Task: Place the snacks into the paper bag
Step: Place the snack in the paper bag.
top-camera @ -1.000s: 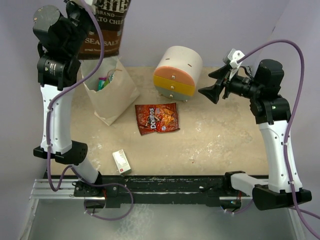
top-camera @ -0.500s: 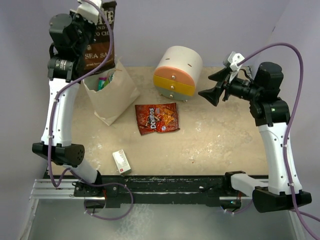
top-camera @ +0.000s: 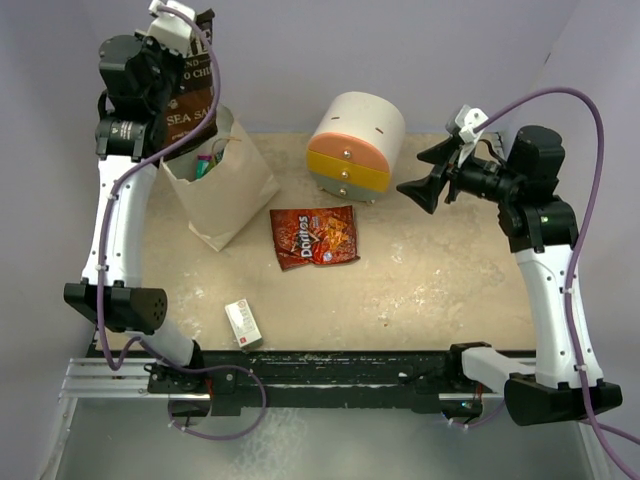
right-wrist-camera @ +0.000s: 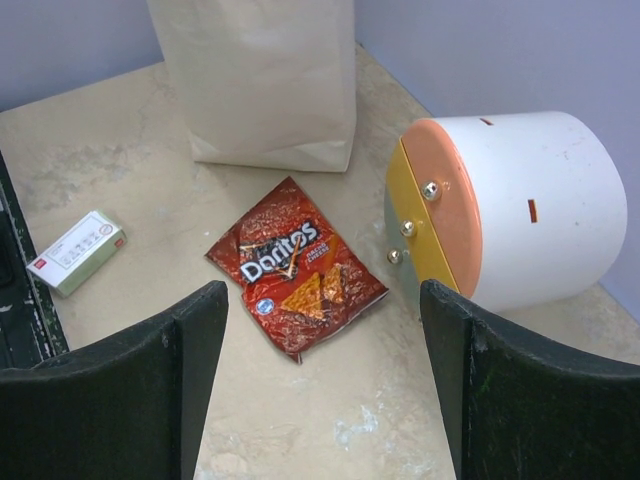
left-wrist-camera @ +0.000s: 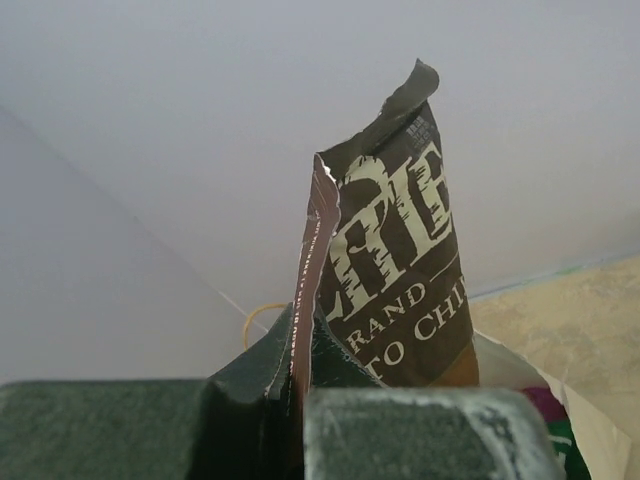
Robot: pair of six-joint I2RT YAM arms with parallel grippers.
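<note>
My left gripper [top-camera: 188,40] is shut on the side edge of a dark brown chip bag [top-camera: 190,105], which hangs upright with its lower end at the open mouth of the cream-tan paper bag [top-camera: 225,195]. In the left wrist view the fingers [left-wrist-camera: 250,385] pinch the brown bag [left-wrist-camera: 400,270] by its seam. Green and purple packets [top-camera: 208,160] show inside the paper bag. A red-brown Doritos bag [top-camera: 314,237] lies flat on the table right of the paper bag; it also shows in the right wrist view [right-wrist-camera: 295,270]. My right gripper [top-camera: 418,185] is open and empty, high at the right.
A round white-orange-yellow drawer unit [top-camera: 355,145] stands behind the Doritos bag and shows in the right wrist view [right-wrist-camera: 510,205]. A small white box [top-camera: 243,323] with red marks lies near the front edge, left of centre.
My left gripper has moved down with the brown chip bag, lowering its bottom end to the paper bag's mouth. The right arm has barely moved.
</note>
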